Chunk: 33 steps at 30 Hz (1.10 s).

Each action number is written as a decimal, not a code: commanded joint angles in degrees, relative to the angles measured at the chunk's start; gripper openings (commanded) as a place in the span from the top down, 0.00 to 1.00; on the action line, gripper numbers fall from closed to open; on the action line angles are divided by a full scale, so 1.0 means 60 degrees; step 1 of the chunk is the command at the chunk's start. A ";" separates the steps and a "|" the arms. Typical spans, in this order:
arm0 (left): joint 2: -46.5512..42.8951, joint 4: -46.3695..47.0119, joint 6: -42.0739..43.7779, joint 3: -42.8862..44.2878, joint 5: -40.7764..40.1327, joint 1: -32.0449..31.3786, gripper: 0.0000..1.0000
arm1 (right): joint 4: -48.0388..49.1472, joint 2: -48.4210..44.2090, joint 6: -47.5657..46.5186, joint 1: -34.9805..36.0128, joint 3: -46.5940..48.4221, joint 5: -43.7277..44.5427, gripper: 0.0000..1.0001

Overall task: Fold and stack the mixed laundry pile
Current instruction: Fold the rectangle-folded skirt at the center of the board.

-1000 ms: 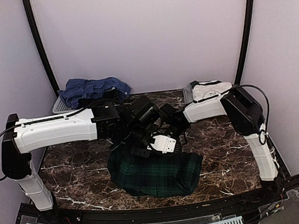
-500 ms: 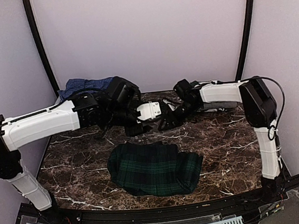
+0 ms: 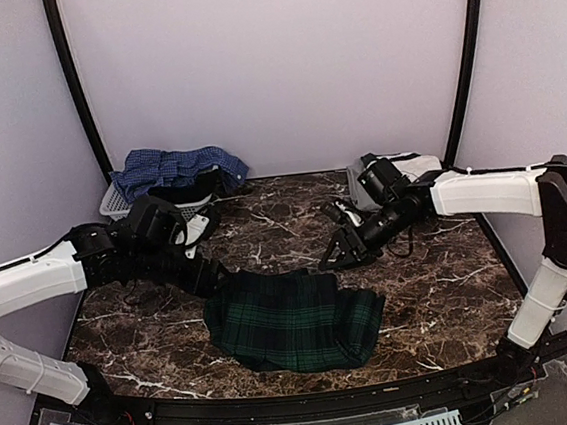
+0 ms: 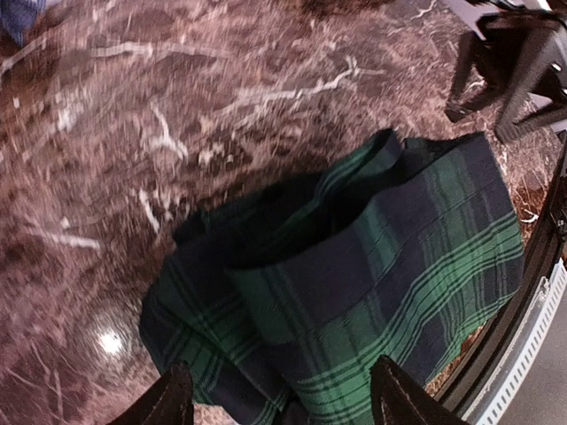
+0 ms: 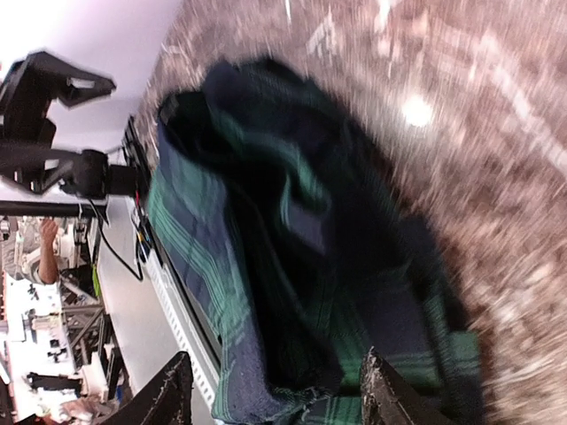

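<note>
Green tartan shirt (image 3: 294, 320) lies in a loose, rumpled heap on the brown marble table (image 3: 441, 288), close to the middle of its near edge. The left claw (image 4: 282, 376) hangs above the shirt's left end, its fingers (image 4: 173, 398) spread apart with nothing between them. The right claw (image 5: 275, 363) hangs just beyond the shirt's far right side, its fingers likewise spread and empty. Neither claw touches the cloth. In the far left corner a blue checked shirt (image 3: 174, 168) is piled on a pale slatted basket (image 3: 112, 201), and a dark garment (image 3: 222, 183) lies just beside it on the right. A white tee (image 3: 405, 167) with dark green trim sits at the far edge towards the right corner, behind the right arm. Both wrist views are blurred.
</note>
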 commanded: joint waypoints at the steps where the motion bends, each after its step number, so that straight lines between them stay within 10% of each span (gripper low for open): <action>1: -0.0130 0.0790 -0.2115 -0.0926 0.1245 0.0539 0.33 | 0.0616 -0.0050 0.1175 0.0624 -0.0783 0.0366 0.38; 12: 0.1053 0.2580 -0.2394 -0.1385 0.2458 0.0811 0.36 | 0.1338 -0.0154 0.1863 0.0992 -0.1301 0.0240 0.42; 17: 0.1852 0.2664 -0.2184 -0.0925 0.2741 0.0812 0.39 | 0.1443 0.0258 0.1861 0.1025 -0.1279 0.0085 0.60; 23: 0.2338 0.2583 -0.1992 -0.0187 0.3060 0.0812 0.66 | 0.0845 -0.0804 0.1866 0.1032 -0.1466 0.0632 1.00; 33: 0.3876 0.3249 -0.1917 0.0021 0.3208 0.0803 0.93 | 0.0582 -0.0457 0.1877 0.1023 -0.3034 0.2766 1.00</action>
